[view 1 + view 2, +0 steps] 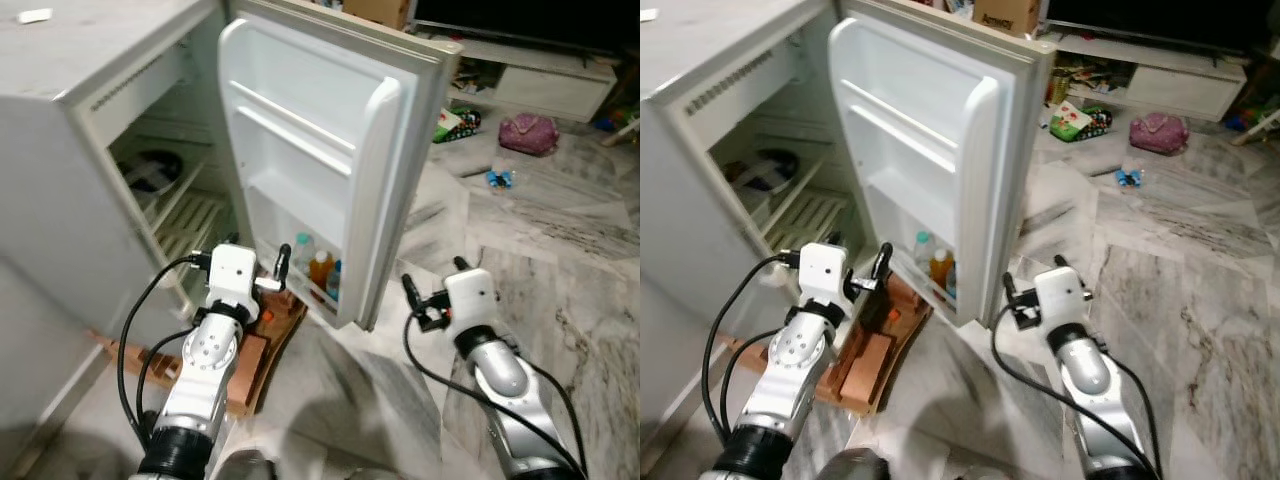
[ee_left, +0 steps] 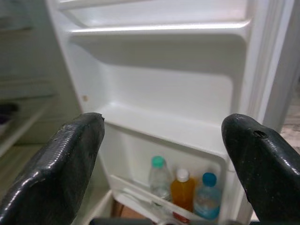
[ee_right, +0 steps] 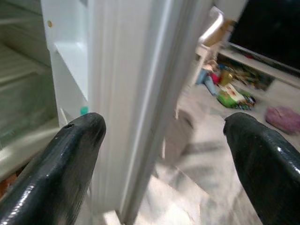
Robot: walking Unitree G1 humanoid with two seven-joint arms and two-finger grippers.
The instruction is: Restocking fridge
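Three bottles, a clear green-capped one (image 2: 159,178), an orange juice bottle (image 2: 182,189) and a blue-capped one (image 2: 207,196), stand upright and touching in the lowest rack of the open fridge door (image 1: 330,170). Both the left gripper (image 1: 281,268), near that rack, and the right gripper (image 1: 430,290), just right of the door's edge, are spread wide and empty. They look like light, smooth, squeezable plastic, probably slippery, so I would clamp each at mid-body rather than the cap.
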